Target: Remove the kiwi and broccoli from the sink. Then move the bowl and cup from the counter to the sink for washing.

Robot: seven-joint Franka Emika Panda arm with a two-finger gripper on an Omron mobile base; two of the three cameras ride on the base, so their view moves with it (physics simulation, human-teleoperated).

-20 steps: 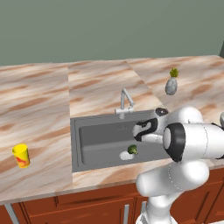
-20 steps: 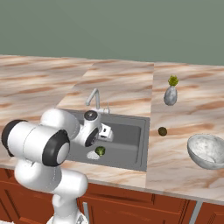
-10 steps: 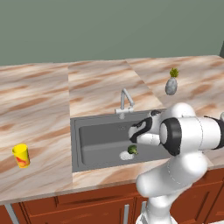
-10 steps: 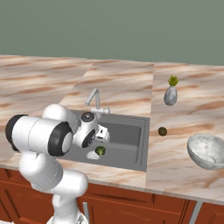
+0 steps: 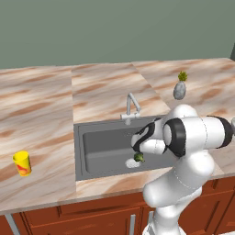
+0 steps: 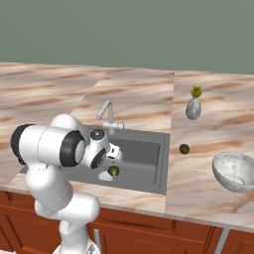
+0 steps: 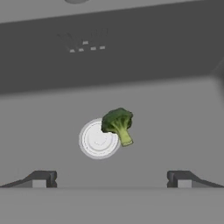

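We see the arm folded low over the sink [image 5: 96, 142] at frame centre, hand pointing down; its jaws stand wide apart, empty. The broccoli [image 7: 117, 124] lies mid-frame in the hand view, touching the drain [image 7: 98, 140]; the kiwi [image 6: 184, 149] sits on the surface [image 6: 198, 163] right of the basin.

bare sink [image 7: 175, 109] floor surrounds the broccoli [image 7: 117, 124], which overlaps only the drain [image 7: 98, 140] rim.

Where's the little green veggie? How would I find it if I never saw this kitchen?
Find the dark grey sink sunk in the marble counter, under the silver tap. On its floor is a pale round drain; the broccoli lies at the drain's edge. It is bumpy and dark green, unlike the smooth brown kiwi out on the counter.
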